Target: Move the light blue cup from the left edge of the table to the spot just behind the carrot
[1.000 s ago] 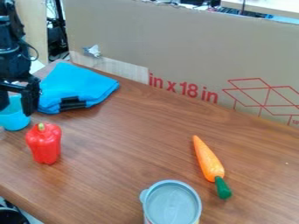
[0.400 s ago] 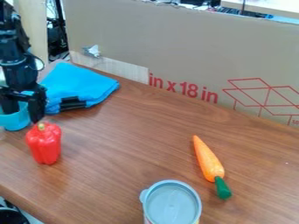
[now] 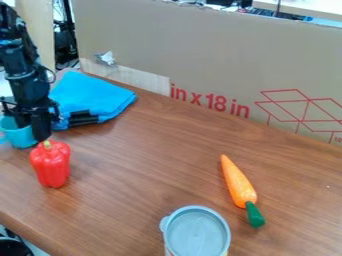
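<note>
Gripper (image 3: 31, 131) and blue cup (image 3: 20, 138) had both shifted slightly to the right since the earlier frame, and the gap between the two fingers had narrowed. I logged the positions of all other items as unchanged.

Item positions, left to right, were as follows. At the left edge of the table (image 3: 147, 167), the arm (image 3: 23, 75) came in from the upper left, with the gripper pointing down. I read its fingers as clamped on the cup, one finger at the inner side of the wall and the other outside it on the right. The cup sat beyond the red pepper (image 3: 50, 166), which stood upright near the gripper, green stem on top. Just right of and behind the gripper, I recorded a folded blue cloth (image 3: 93, 95) with a black strip (image 3: 83, 118) along its near edge.

Near the front edge of the view stood a container (image 3: 197, 232) with a round grey lid and a small tab at its left. To its right, an orange carrot (image 3: 237, 185) lay on its side, green end toward the camera. Behind the table, a cardboard panel (image 3: 200, 50) with red print spanned the view.
</note>
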Motion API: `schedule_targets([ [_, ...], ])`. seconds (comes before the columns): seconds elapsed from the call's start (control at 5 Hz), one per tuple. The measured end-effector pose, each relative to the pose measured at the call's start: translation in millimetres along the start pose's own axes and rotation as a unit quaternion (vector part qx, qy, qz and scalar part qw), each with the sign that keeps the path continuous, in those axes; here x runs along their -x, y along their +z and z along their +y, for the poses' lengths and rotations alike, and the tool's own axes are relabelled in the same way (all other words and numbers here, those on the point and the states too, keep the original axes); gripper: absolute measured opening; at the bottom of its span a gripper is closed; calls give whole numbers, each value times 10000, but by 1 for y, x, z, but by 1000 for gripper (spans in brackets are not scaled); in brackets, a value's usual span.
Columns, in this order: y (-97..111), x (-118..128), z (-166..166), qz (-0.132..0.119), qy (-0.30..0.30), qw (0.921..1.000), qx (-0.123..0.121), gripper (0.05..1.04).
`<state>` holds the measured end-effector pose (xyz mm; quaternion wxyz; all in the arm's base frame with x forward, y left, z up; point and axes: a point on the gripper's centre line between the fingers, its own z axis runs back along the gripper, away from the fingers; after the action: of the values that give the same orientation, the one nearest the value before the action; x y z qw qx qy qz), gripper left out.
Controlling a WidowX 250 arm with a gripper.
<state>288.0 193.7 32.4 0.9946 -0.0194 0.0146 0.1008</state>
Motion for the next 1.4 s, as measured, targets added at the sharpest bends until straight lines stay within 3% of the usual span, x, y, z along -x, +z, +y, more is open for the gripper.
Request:
schedule_targets([
  [0.2,27,-7,-9,-98,-19,9997,-206,134],
  [0.4,64,-23,-51,-319,-385,9982,-325,108],
  [0.6,93,-38,-97,-624,-688,9955,-173,108],
  [0.8,112,-58,-158,-951,-1715,9806,34,108],
  [1.0,79,-62,-212,-663,-2460,9666,285,108],
  [1.2,52,-58,-255,-346,-2921,9550,386,108],
  [1.4,30,-42,-291,-265,-3177,9472,348,108],
])
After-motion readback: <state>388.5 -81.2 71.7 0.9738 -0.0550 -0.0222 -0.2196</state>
